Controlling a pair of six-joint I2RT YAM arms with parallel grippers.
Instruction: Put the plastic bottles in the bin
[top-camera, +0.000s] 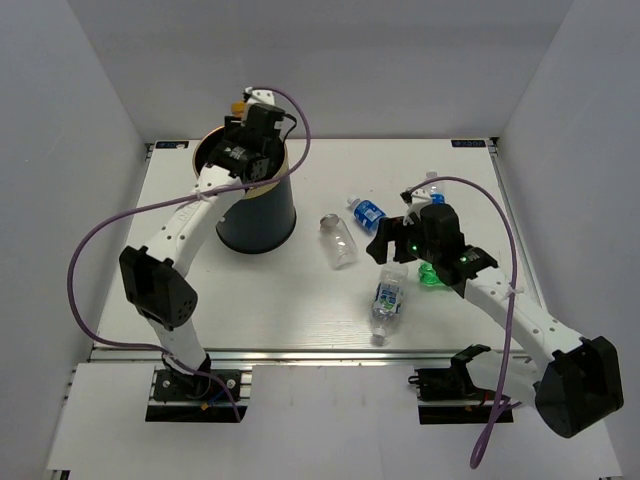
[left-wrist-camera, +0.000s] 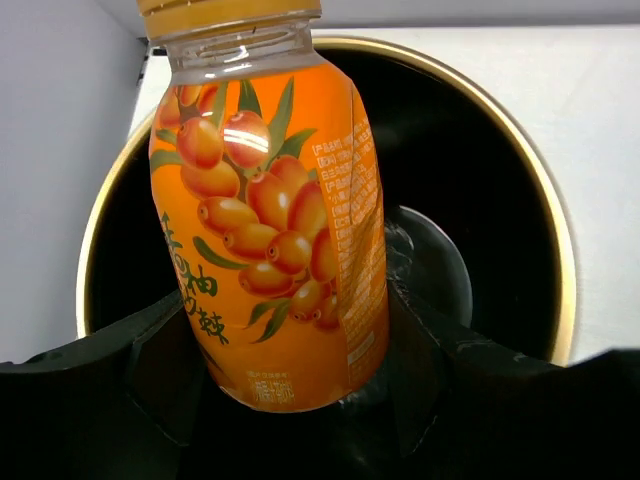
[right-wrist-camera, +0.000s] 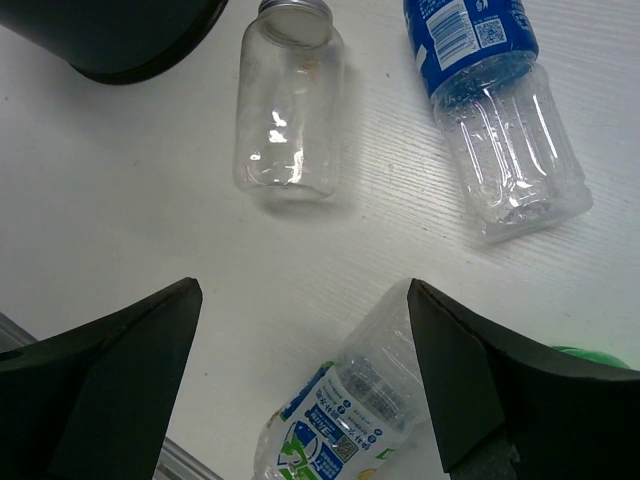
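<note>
Arm bases (top-camera: 190, 385) stand at the near edge of a white table (top-camera: 250, 300) boxed by pale walls (top-camera: 60, 150). Left gripper (top-camera: 248, 152) clamps the orange bottle (left-wrist-camera: 270, 230) over the mouth of the bin (top-camera: 262, 215); right gripper (right-wrist-camera: 302, 295) gapes wide above a labelled clear bottle (right-wrist-camera: 345, 415) lying flat.

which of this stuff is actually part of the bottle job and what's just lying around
Job: orange bottle, bin, clear bottle, blue-label bottle, front bottle, green bottle.
Just there: purple cables, table.
</note>
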